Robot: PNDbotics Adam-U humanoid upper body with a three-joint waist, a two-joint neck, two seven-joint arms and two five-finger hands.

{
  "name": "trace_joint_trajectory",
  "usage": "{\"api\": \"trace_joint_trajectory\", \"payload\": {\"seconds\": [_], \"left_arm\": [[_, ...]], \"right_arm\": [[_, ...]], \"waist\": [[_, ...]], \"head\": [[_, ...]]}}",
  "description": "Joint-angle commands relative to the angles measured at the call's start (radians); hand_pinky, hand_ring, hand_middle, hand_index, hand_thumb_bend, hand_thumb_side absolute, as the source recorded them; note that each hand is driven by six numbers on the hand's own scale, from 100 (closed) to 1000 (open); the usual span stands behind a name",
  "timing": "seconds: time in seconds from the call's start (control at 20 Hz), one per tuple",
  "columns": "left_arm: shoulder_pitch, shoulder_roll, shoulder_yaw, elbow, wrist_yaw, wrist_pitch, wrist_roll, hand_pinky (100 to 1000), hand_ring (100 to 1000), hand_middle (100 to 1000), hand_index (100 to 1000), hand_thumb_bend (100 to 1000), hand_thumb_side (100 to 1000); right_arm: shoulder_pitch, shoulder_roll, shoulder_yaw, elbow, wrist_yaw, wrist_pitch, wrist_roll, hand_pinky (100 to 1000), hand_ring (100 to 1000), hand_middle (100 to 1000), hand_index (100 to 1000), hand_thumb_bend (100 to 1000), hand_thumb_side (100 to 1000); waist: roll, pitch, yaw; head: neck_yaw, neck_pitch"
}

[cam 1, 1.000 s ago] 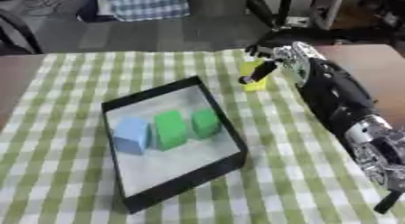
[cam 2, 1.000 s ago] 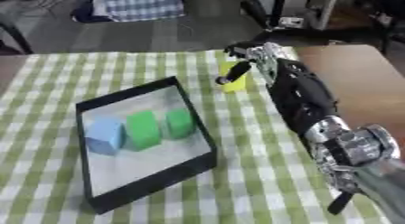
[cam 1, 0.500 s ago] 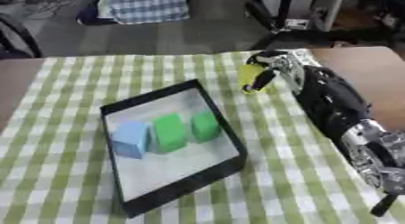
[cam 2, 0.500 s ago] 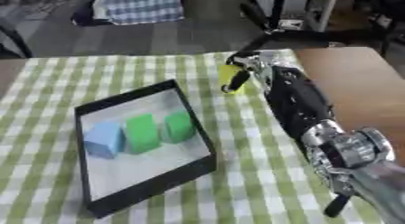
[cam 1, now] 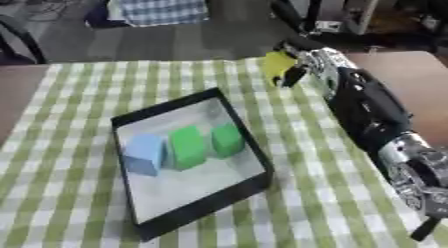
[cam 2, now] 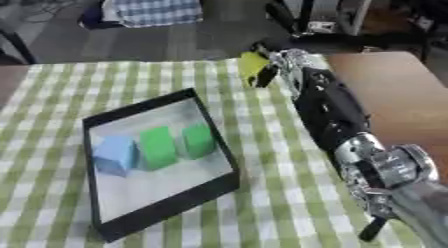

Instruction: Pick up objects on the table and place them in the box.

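The right hand [cam 1: 302,67] now holds the yellow block [cam 1: 277,65] pinched in its fingers, raised off the checked cloth [cam 1: 79,92] at one o'clock from the box [cam 1: 255,143]. The pickup looks done; carrying it toward seven o'clock comes next. The left hand isn't visible.

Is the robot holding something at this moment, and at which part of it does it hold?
The right hand holds a yellow block, its fingers closed on the block's right side. The left hand shows in no view.
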Motion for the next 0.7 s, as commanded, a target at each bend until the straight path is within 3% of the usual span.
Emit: {"api": "trace_joint_trajectory", "payload": {"seconds": [0.05,0.2,0.4,0.55,0.7], "left_arm": [[-0.007,0.022,0.008,-0.012,0.003,0.0,0.003,716,678,696,889,652,817],[-0.007,0.021,0.009,-0.011,0.003,0.001,0.004,716,678,696,889,649,818],[-0.008,0.02,0.011,-0.013,0.003,0.001,0.006,716,678,696,889,647,819],[-0.007,0.019,0.012,-0.014,0.004,0.001,0.008,716,677,695,888,647,818],[-0.007,0.016,0.011,-0.016,0.005,0.001,0.007,716,677,695,888,646,819]], "right_arm": [[-0.017,-0.024,0.043,-0.151,-0.1,-0.078,-0.019,512,444,418,537,100,117],[-0.013,-0.015,0.124,-0.281,-0.245,-0.194,0.064,540,460,436,551,100,130],[-0.008,0.009,0.249,-0.394,-0.375,-0.283,0.279,623,518,493,604,100,174],[-0.008,0.037,0.307,-0.418,-0.404,-0.308,0.429,681,565,530,637,100,185],[0.009,0.076,0.338,-0.392,-0.366,-0.322,0.535,753,651,606,731,100,241]], "waist": [[0.005,0.0,-0.004],[0.003,0.0,-0.007],[0.003,0.0,-0.006],[0.003,-0.002,-0.004],[0.003,-0.002,-0.002]], "head": [[0.007,0.007],[0.007,0.009],[0.005,0.011],[0.002,0.013],[0.0,0.014]]}}
